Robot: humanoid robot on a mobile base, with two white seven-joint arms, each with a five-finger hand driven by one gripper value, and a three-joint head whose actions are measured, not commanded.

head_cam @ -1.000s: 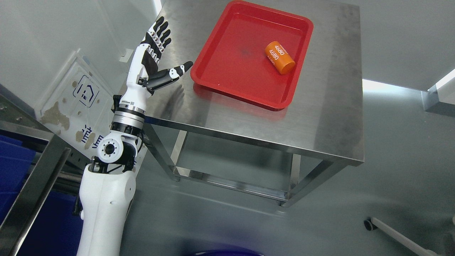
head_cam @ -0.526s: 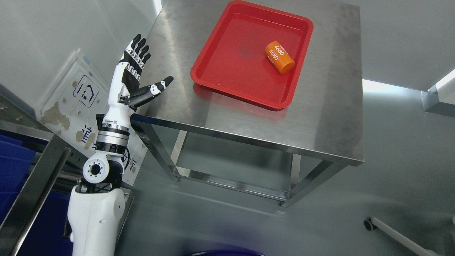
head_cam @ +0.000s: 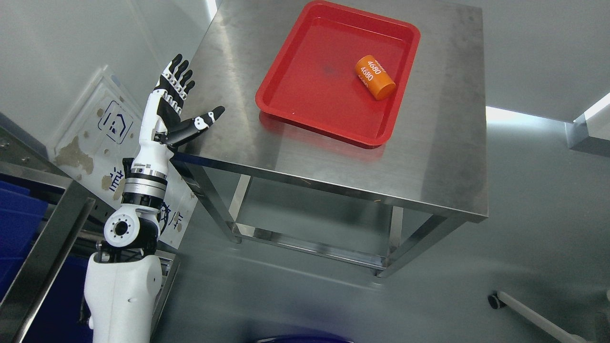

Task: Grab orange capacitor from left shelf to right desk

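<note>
The orange capacitor, a short cylinder with white print, lies on its side in the right half of a red tray. The tray rests on a steel desk. My left hand is raised at the desk's left front corner, well to the left of the tray. Its fingers are spread, the thumb points toward the tray, and it holds nothing. The white left arm rises from the lower left. My right arm does not show.
A steel shelf frame with blue bins stands at the lower left. A white board with blue marks leans behind the arm. A caster and bar lie on the grey floor at lower right.
My left hand has drawn back to the left and downward, away from the tray, staying open. The capacitor and tray have not moved.
</note>
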